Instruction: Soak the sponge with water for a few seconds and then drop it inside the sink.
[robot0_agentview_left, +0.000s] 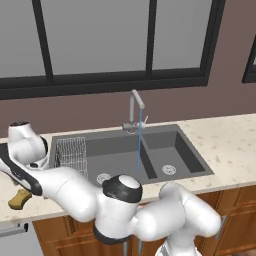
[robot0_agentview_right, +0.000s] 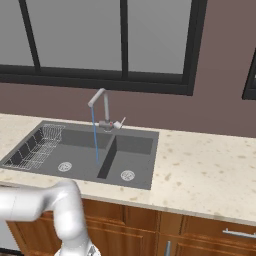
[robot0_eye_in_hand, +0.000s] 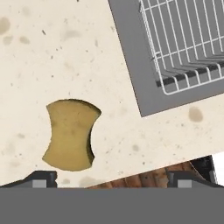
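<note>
Yellow-brown sponge (robot0_eye_in_hand: 71, 134) lies flat on counter (robot0_eye_in_hand: 52, 52), long axis toward the pincer (robot0_eye_in_hand: 111, 179).

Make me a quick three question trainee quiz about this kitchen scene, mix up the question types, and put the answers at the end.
1. True or false: the sponge lies on the counter, outside the sink.
2. The water from the faucet falls: A) onto the counter, B) into the sink near the divider, C) onto the sponge.
3. Fill in: a wire ____ sits in the sink's left basin.

Key: 1 true; 2 B; 3 rack. Note: the gripper is open, holding nothing.
</note>
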